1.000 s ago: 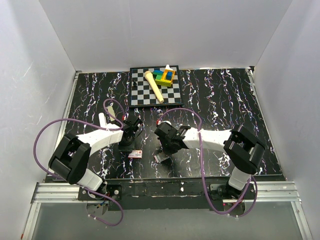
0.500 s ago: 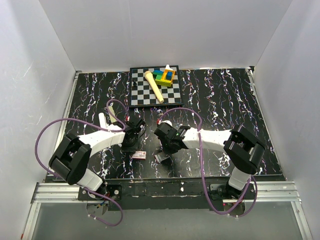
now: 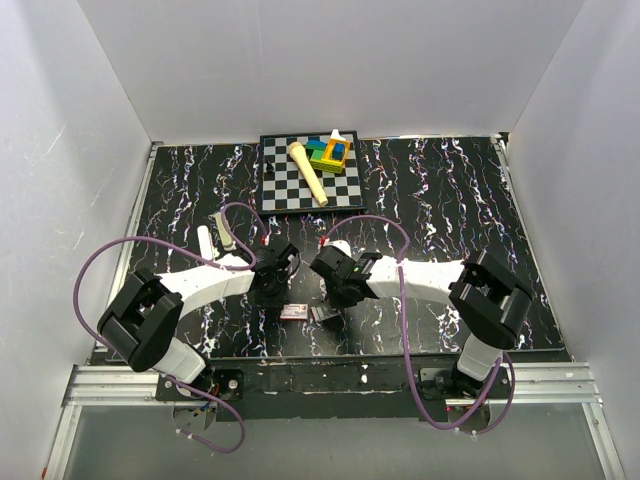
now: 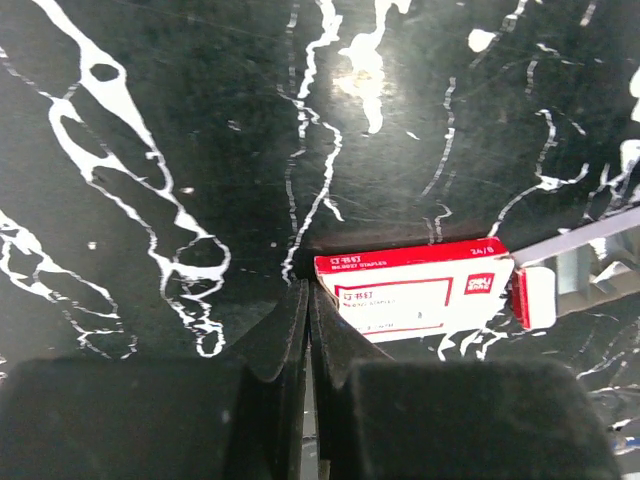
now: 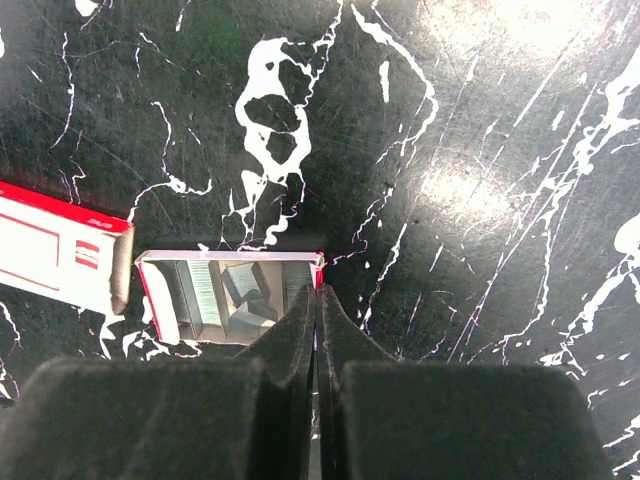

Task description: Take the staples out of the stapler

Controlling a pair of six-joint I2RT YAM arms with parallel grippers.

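L gripper (image 3: 278, 285) has slid rightward since a sec ago, shoving the red-white box (image 3: 295, 311) along w/ it. R gripper (image 3: 338, 292) has snapped closed.

- Both pincers now pinched tight, nothing betw. the fingers.
- L tips touch box's left end.
- R tips sit at the end of the open tray (image 5: 230, 257) farthest from the box; tray lies just right of box.
- Staples (image 5: 205, 292): silvery strips lying in that tray.
- Table (image 3: 450, 200): black, glossy, white/purplish veining, glare spots.
- Chessboard (image 3: 280, 185): well beyond box, by back wall, w/ cream pin (image 3: 309, 175) + colour blocks (image 3: 328, 153) on it.
- Room: white walls on 3 sides; metal rail (image 3: 330, 385) nearer than box.
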